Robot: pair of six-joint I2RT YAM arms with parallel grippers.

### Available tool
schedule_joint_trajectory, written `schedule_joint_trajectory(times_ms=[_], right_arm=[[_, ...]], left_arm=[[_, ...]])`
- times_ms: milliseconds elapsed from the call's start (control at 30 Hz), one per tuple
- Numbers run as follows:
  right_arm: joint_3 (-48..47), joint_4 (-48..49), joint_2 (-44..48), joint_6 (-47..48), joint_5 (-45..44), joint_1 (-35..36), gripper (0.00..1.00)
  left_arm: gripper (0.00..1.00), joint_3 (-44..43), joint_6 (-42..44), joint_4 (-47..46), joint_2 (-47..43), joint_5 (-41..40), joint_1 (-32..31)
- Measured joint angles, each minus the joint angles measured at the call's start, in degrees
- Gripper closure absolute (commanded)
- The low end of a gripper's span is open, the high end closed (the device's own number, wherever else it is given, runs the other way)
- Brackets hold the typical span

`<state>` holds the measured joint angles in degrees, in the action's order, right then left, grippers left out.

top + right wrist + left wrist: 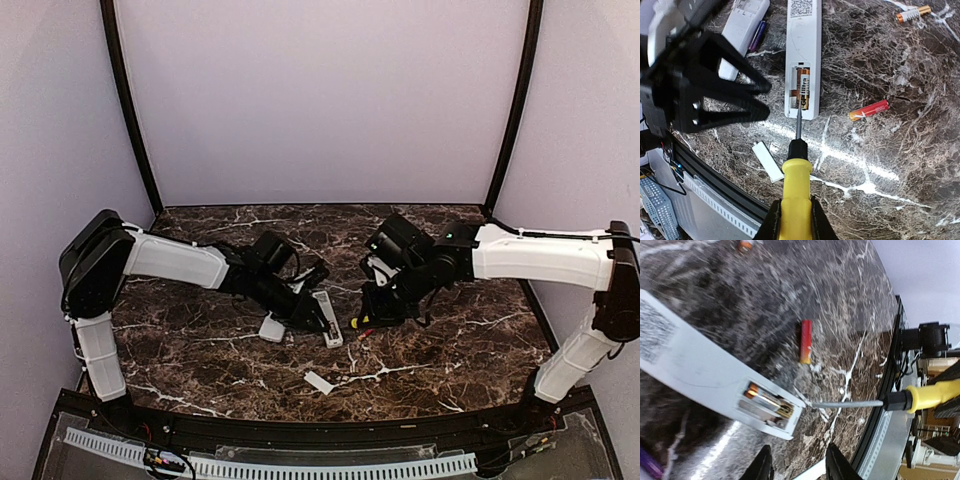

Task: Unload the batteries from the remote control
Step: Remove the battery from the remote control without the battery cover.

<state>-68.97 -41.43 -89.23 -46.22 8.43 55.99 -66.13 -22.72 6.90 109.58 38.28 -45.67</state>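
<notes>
Screwdriver (796, 186) tip hovers near seated battery (802, 89) in remote (803, 45) (loose battery (869, 109) nearby).

White remote control (803, 55) is lying face down at upper centre, its open compartment holding one battery (802, 89). A red battery (869, 109) is lying loose at centre right, and another cell (913, 14) is lying at upper right.

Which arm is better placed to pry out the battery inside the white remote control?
Right: the right gripper holds the yellow-handled screwdriver, tip at the orange battery in the white remote control's compartment. The left gripper is empty.
</notes>
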Motion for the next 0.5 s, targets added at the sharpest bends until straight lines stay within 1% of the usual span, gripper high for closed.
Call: schedule_joint_trajectory(times_ms=[67,200,333,500], right_arm=[[-1.1,-0.2,-0.5,1.1,-0.5,0.5,1.00],[-3.1,-0.7,-2.4,2.8,-1.5,1.1,1.00],[-5.2,-2.3,-5.0,4.1,-3.0,2.0,1.00],[-6.5,-3.7,-6.3,5.2,-4.4,3.0,1.00]], left_arm=[[0.54,0.0,-0.2,-0.2,-1.3,-0.9,2.6],[0.51,-2.4,-0.5,1.2,-1.4,-4.2,6.2],[0.50,-7.3,-0.6,3.0,0.5,-7.1,6.2],[0.50,-9.0,-0.5,4.4,3.1,-9.9,5.8]])
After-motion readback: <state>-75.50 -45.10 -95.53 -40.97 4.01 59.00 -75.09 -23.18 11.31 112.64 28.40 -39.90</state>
